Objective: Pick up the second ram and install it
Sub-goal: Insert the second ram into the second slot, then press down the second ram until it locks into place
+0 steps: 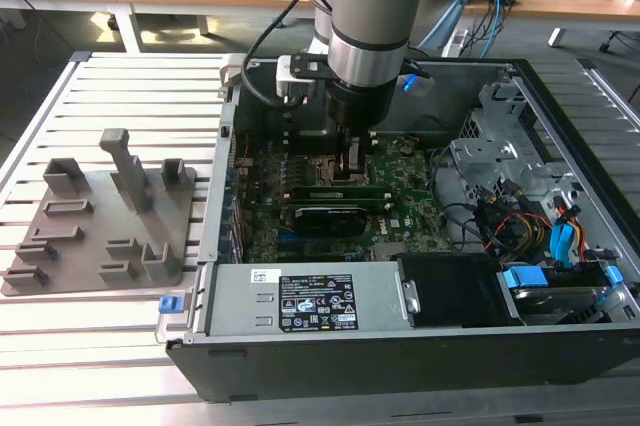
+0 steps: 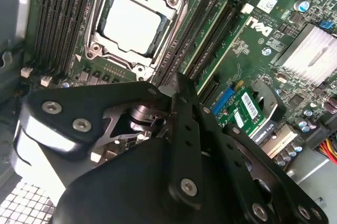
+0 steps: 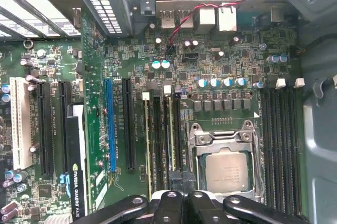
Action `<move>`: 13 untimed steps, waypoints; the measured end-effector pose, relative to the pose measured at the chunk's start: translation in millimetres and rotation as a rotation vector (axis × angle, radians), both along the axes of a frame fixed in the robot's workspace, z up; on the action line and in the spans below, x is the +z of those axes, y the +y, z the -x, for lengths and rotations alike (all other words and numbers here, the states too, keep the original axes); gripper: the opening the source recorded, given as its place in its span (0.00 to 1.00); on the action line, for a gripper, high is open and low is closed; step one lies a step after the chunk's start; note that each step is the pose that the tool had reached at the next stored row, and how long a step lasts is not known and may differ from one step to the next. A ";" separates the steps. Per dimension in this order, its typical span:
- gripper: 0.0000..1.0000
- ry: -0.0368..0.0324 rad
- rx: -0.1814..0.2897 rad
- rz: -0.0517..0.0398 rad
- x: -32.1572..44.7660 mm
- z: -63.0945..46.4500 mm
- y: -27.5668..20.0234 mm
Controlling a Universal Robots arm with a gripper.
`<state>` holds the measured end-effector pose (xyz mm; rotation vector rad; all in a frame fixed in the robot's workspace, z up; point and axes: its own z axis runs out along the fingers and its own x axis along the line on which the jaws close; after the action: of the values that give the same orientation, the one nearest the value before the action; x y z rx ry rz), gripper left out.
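We had the claw [image 3: 178,181] lowered inside the open computer case [image 1: 560,126], directly over the memory slots [image 3: 160,134] beside the processor socket [image 3: 225,169] on the motherboard [image 3: 131,56]. Its fingers [image 2: 185,124] looked drawn together, edge-on along the slots, so a thin stick could go straight down. We judged the second ram [image 3: 171,129] to be the stick standing in the slot under the claw, though whether the fingers clamped it or merely pressed on it, we could not tell. The grey tray [image 1: 95,216] sat outside the case on the slatted table [image 1: 60,346], its posts bare.
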<state>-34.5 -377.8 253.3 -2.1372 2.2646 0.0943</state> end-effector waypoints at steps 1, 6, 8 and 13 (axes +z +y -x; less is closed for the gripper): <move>0.11 0.0000 0.000 0.0000 0.0 0.0 0.0; 0.11 0.0078 0.000 0.0029 -5.4 -45.0 0.0; 0.11 0.0106 0.000 0.0029 -15.9 -52.7 0.0; 0.11 0.0120 0.000 0.0032 -16.3 -52.0 0.0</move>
<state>17.5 -377.8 237.0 -2.1439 2.2729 0.1039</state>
